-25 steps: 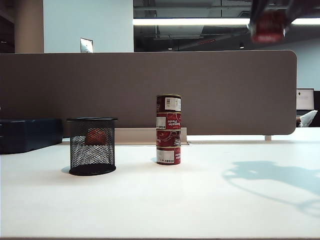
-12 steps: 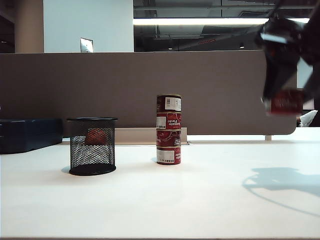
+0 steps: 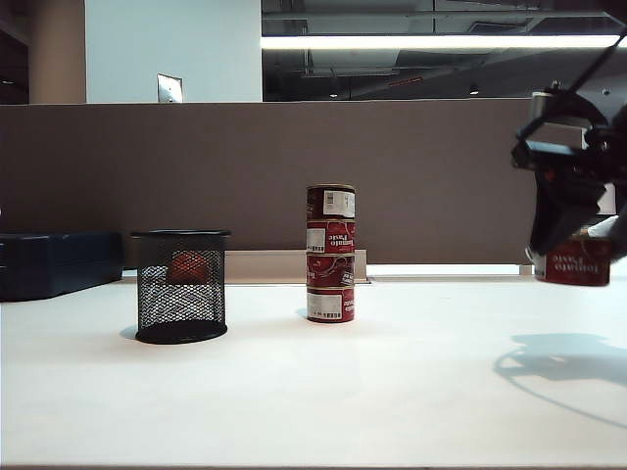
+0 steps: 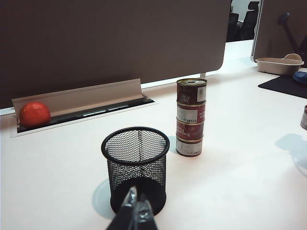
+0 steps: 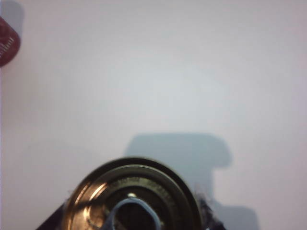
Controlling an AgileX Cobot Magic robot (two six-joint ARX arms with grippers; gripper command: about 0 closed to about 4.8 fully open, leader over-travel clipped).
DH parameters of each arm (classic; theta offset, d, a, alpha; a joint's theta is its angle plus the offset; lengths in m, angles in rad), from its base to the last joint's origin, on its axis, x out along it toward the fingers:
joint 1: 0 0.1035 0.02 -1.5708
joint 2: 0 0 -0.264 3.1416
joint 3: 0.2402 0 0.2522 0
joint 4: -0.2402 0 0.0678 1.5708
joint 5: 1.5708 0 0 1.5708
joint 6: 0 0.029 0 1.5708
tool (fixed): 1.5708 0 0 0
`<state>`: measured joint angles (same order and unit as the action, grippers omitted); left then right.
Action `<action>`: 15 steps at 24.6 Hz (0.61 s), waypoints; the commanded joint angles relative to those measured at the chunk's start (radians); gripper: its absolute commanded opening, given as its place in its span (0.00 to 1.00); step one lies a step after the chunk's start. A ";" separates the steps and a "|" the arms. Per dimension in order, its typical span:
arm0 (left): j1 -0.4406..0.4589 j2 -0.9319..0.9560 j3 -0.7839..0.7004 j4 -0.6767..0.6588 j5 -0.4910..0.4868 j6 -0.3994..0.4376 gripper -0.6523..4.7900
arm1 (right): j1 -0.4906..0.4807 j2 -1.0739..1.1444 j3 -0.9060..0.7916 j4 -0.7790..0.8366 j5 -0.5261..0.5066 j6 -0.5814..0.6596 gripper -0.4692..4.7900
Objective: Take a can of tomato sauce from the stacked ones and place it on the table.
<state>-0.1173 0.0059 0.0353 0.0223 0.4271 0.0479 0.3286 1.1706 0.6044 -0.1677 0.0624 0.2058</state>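
- Your right gripper [image 3: 573, 257] grasps the can of tomato sauce [image 3: 578, 262] by its sides, in the air above the table [image 3: 392, 392], well right of the stacked ones [image 3: 330, 254].
- Treat the can as rigid, smooth-walled and probably fairly heavy; a slack grip could let it slip.
- Your left gripper [image 4: 135, 213] hangs near the mesh cup [image 4: 137, 165], fingers together, empty.
- Keep the can level so it lands flat.

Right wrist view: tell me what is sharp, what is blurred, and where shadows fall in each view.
Right wrist view: can lid soft and glinting, its shadow on the table. Exterior view: sharp, arm shadow at right under the right gripper. Left wrist view: sharp stack, left gripper blurred.
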 commanded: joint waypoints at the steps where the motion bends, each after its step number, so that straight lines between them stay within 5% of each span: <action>1: 0.000 0.001 0.004 0.010 0.004 -0.004 0.11 | 0.000 0.015 -0.003 0.040 0.011 0.004 0.53; 15: 0.000 0.000 0.005 0.020 0.004 -0.004 0.11 | 0.000 0.069 -0.119 0.202 0.010 0.027 0.53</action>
<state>-0.1173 0.0059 0.0353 0.0261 0.4271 0.0479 0.3286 1.2407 0.4908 0.0147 0.0631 0.2230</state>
